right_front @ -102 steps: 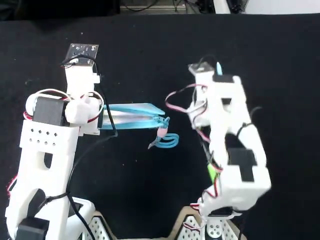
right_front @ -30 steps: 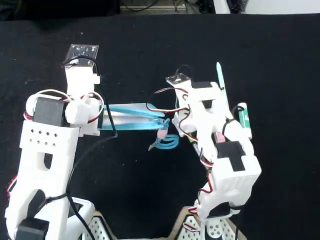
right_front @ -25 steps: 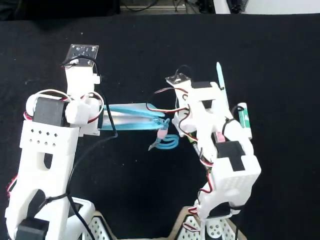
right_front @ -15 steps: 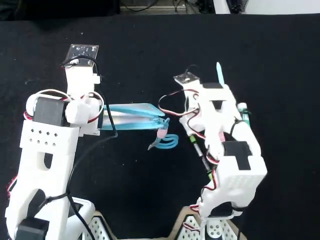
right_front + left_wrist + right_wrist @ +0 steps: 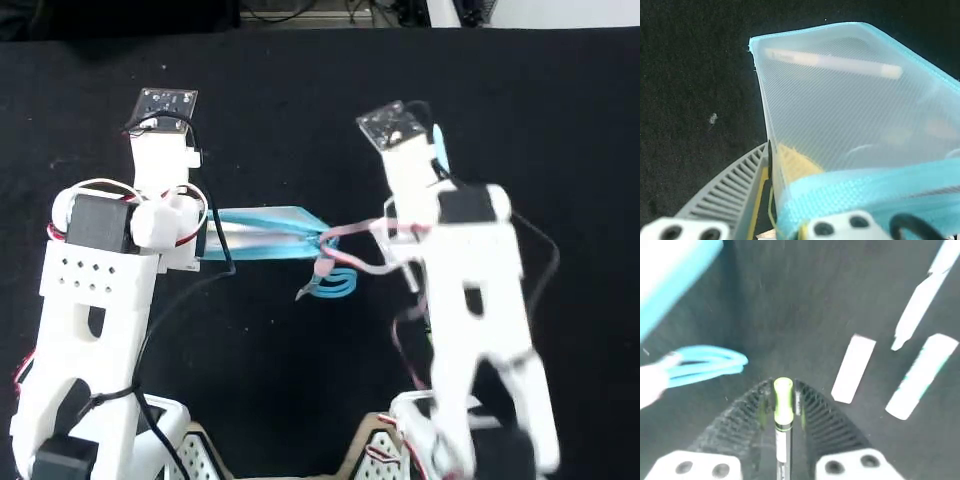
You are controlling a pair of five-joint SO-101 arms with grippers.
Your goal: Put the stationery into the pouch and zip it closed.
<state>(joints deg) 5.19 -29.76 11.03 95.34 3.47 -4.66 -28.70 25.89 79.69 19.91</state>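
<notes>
the left end effector (image 5: 771,167) is clamped on 1 end of the mesh pouch (image 5: 855,130), which already has a white pen (image 5: 835,62) inside. the right end effector (image 5: 782,405) is closed on a green-capped pen (image 5: 783,389), over the table (image 5: 300,90) near the pouch's blue loop (image 5: 705,362). a white block (image 5: 853,368) and 2 teal-and-white pens (image 5: 922,376) lie beyond. this looks like the loading step, with the zip not yet worked. next, the held pen needs lining up with the pouch mouth, then sliding in lengthwise before release.
</notes>
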